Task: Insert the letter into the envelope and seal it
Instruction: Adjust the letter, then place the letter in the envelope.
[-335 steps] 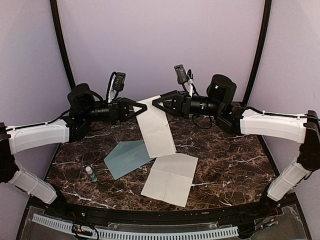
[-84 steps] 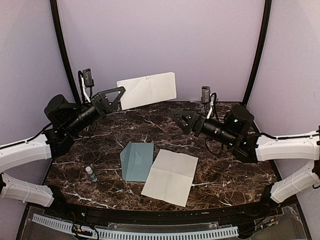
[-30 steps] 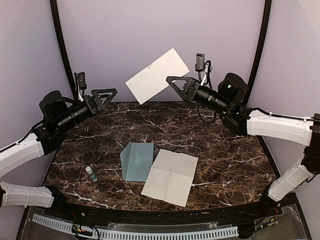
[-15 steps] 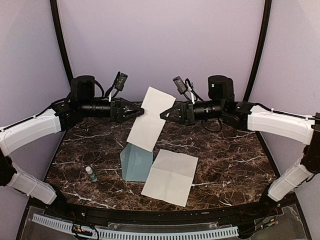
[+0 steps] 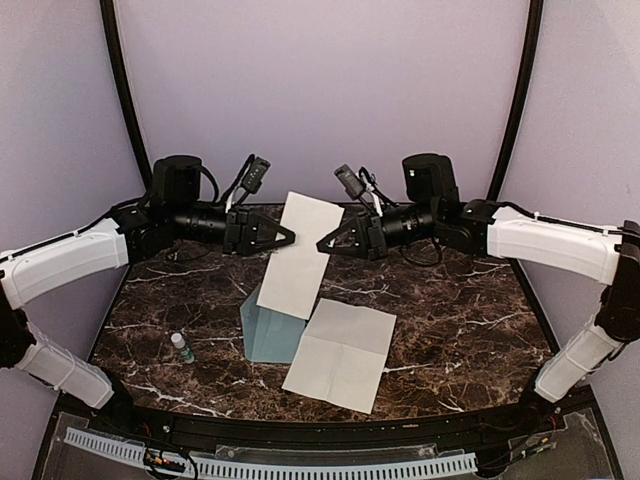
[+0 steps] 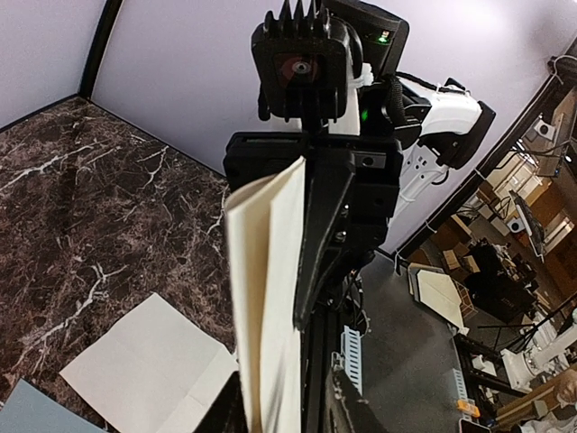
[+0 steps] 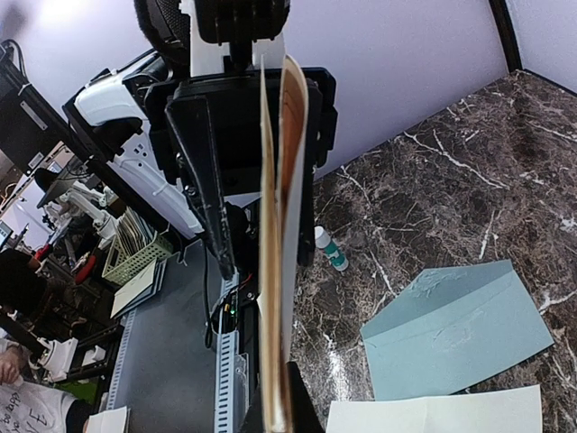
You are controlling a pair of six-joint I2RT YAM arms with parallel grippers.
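Note:
The letter (image 5: 300, 255), a folded cream sheet, hangs upright in the air above the table's middle. My right gripper (image 5: 325, 243) is shut on its right edge; in the right wrist view the sheet (image 7: 279, 225) runs edge-on out of my right gripper (image 7: 278, 417). My left gripper (image 5: 285, 240) is at its left edge. Its jaws straddle the letter (image 6: 266, 298) in the left wrist view and stand narrow, with a small gap on one side of my left gripper (image 6: 284, 410). The teal envelope (image 5: 268, 328) lies flat below, partly hidden by the letter.
A second cream sheet (image 5: 340, 355) lies flat just right of the envelope, toward the front. A small glue bottle (image 5: 182, 347) stands at the front left. The table (image 5: 450, 320) is dark marble, with a curved purple wall behind it.
My right gripper brought the letter down from high at the back to mid-table. My left arm swung in to its left edge and its jaws narrowed around it.

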